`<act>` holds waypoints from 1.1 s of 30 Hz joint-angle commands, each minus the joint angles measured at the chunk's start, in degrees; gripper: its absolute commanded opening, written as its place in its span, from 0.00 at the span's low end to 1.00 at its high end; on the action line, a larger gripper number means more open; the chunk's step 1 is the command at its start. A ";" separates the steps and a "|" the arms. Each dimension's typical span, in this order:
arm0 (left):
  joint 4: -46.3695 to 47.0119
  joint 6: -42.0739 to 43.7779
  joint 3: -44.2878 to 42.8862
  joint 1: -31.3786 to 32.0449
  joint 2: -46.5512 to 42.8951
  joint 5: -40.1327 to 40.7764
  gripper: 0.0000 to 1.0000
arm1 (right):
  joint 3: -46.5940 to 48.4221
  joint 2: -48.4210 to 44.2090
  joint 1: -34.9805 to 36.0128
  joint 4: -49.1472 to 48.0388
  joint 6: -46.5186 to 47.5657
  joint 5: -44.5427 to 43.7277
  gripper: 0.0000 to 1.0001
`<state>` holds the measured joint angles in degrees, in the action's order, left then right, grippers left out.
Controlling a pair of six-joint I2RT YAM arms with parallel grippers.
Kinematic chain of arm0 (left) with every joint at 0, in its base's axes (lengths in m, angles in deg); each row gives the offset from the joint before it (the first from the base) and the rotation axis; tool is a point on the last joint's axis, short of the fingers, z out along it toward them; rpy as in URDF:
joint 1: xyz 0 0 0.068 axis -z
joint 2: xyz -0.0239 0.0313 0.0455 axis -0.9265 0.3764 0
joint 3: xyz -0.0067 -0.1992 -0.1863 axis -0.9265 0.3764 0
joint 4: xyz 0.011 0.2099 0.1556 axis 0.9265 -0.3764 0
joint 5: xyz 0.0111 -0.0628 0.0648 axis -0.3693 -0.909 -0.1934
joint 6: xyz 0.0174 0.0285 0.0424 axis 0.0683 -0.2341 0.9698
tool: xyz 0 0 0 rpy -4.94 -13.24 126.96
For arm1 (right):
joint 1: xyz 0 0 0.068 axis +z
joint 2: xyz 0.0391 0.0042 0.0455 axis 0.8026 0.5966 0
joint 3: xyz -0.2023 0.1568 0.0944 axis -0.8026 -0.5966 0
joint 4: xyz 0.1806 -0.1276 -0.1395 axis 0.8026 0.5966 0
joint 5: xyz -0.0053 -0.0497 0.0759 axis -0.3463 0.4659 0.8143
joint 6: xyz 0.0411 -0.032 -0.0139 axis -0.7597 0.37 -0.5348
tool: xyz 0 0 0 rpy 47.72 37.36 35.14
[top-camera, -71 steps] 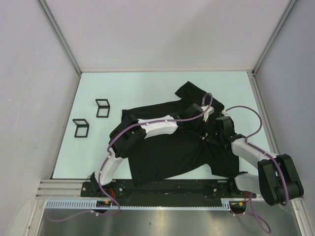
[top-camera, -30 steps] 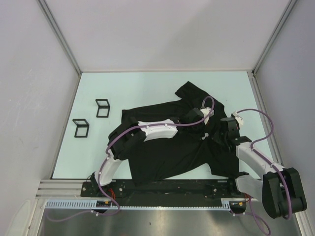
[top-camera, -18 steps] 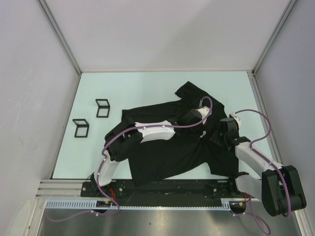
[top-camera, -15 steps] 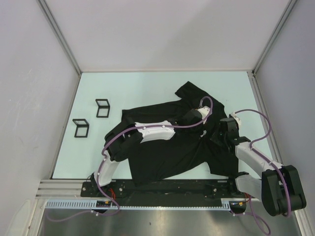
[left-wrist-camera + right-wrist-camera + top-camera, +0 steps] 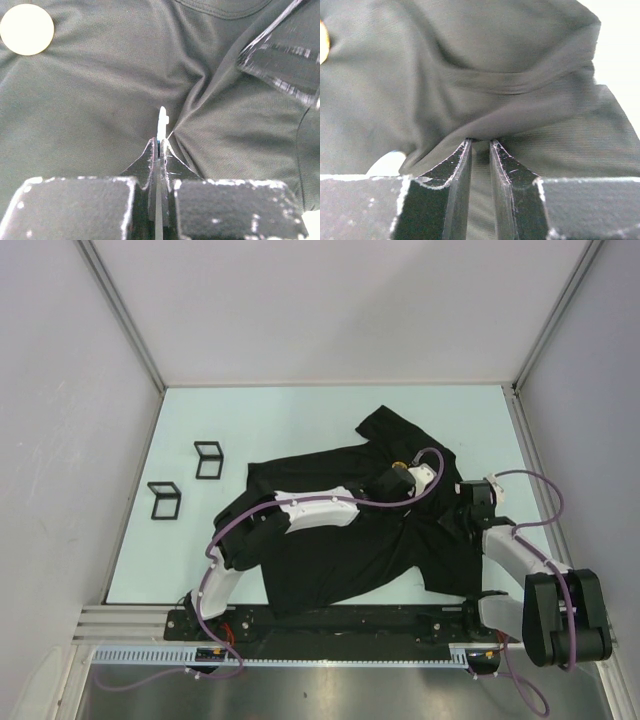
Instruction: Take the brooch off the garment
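Black garment lying spread on the surface, both my tools on it.
My left tool is pressed together on the round pale brooch; my right tool, jaws slightly apart, holds nothing.

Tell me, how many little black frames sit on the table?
2. The farther frame stands left of the shirt; the nearer frame sits further left. The shirt could hide more.

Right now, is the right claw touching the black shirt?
Touching. In the right wrist view the right gripper touches the black shirt with its fingertips.
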<state>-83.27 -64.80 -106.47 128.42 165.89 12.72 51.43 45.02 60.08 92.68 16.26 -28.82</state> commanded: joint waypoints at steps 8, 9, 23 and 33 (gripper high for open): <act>-3.23 3.47 -3.59 0.64 -4.01 5.21 0.00 | -1.48 4.69 -12.67 7.47 -6.15 1.01 0.22; -3.23 3.38 -3.59 0.64 -4.53 6.78 0.00 | -1.66 4.08 -12.76 7.82 -6.33 0.84 0.22; -3.42 -7.06 2.46 -3.83 -18.32 -8.99 0.00 | 2.10 -13.32 -7.33 11.51 6.75 3.81 0.34; 19.26 -25.97 33.91 -15.88 -40.03 -35.38 0.00 | 4.75 -19.40 14.12 -0.17 21.00 34.23 0.67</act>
<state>-74.60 -81.90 -81.01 114.08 133.08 -10.43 53.46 24.69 67.99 98.43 30.05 -7.71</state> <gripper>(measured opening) 0.009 0.644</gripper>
